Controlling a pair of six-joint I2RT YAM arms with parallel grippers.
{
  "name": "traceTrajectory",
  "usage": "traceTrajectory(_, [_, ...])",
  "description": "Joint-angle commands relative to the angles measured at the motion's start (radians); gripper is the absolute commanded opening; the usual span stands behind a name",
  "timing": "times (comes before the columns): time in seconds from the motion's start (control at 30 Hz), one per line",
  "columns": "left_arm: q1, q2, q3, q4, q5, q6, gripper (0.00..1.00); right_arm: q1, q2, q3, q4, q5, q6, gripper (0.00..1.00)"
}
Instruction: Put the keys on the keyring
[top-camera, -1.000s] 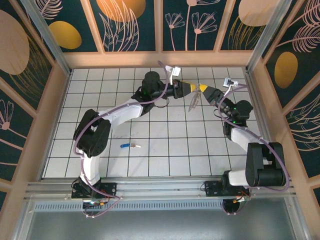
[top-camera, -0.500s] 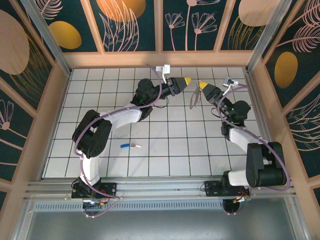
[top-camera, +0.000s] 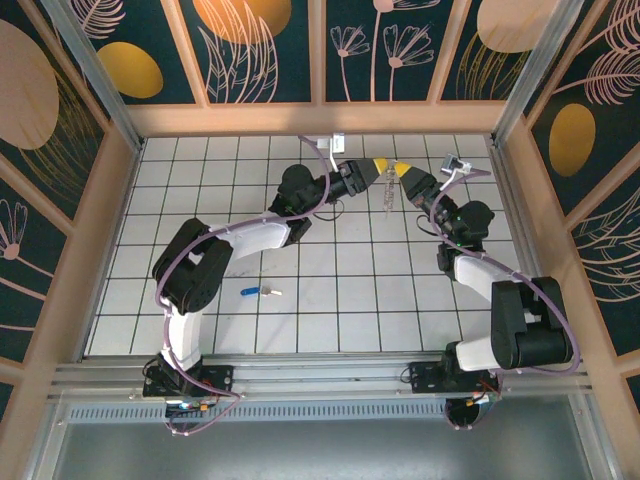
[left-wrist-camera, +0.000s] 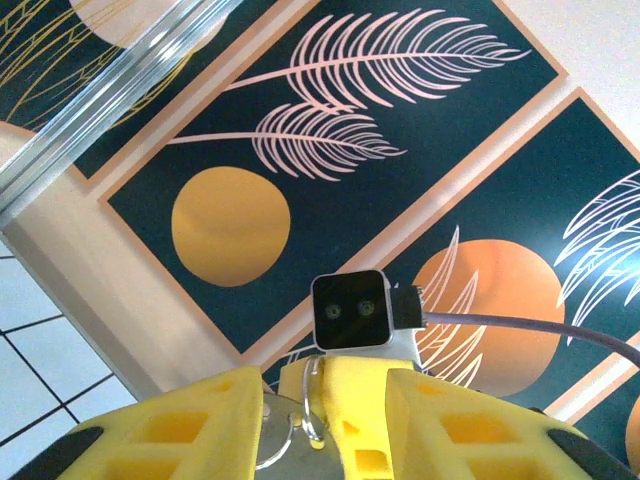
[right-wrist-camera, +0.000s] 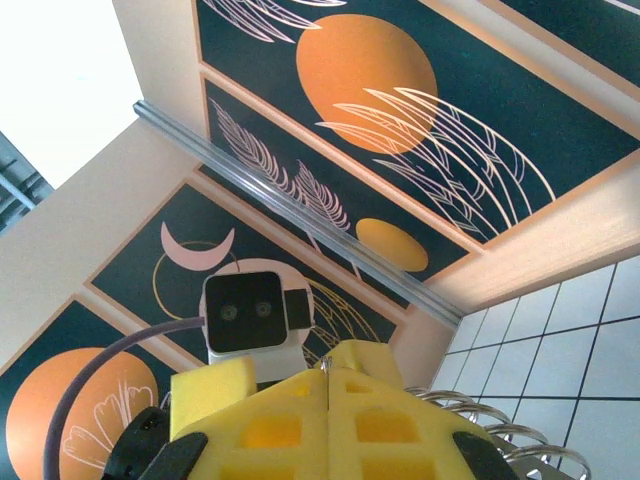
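Observation:
The keyring (top-camera: 387, 203) hangs as a thin brownish strap under my right gripper (top-camera: 402, 170), high over the far middle of the tiled floor. In the right wrist view that gripper (right-wrist-camera: 327, 372) is shut, with a sliver of metal ring (right-wrist-camera: 326, 364) pinched between its pads. My left gripper (top-camera: 380, 168) meets it tip to tip. Seen from the left wrist, the left gripper (left-wrist-camera: 325, 378) is open, its jaws standing either side of the thin ring (left-wrist-camera: 312, 405) and a right finger (left-wrist-camera: 362, 420). The blue-headed key (top-camera: 256, 292) lies on the floor, far from both.
Wooden walls with dark patterned panels (top-camera: 265, 50) enclose the white tiled floor (top-camera: 330, 290). The right wrist camera (left-wrist-camera: 350, 310) sits just past the left fingers, and the left wrist camera (right-wrist-camera: 245, 312) faces the right gripper. Metal coils (right-wrist-camera: 520, 440) show low right.
The left gripper drew back from the right one half a second ago and has now returned to meet it. The right gripper barely moved with the keyring. The key has not moved.

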Motion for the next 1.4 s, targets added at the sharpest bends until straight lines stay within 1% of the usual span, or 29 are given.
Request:
traceTrajectory(0.0, [-0.007,0.011,-0.005,0.058,-0.008,-0.013,0.37,0.008,0.003,0.034,0.079,0.02,0.011,0.0])
traceTrajectory(0.37, [-0.017,0.03,0.011,0.057,-0.003,-0.015,0.37,0.017,0.021,0.043,0.086,0.017,0.015,0.0])
traceTrajectory(0.67, [-0.019,0.038,0.016,0.062,0.002,-0.02,0.29,0.019,0.033,0.046,0.095,0.019,0.019,0.0])
traceTrajectory(0.87, [-0.023,0.046,0.023,0.065,0.006,-0.023,0.29,0.023,0.039,0.047,0.099,0.019,0.02,0.0])
traceTrajectory(1.0, [-0.024,0.048,0.023,0.071,0.007,-0.025,0.25,0.026,0.04,0.049,0.099,0.02,0.02,0.0])
traceTrajectory(1.13, [-0.024,0.048,0.023,0.073,0.007,-0.025,0.23,0.028,0.04,0.051,0.099,0.019,0.02,0.0])
traceTrajectory(1.37, [-0.026,0.053,0.029,0.084,0.009,-0.028,0.15,0.033,0.042,0.051,0.099,0.017,0.017,0.0])
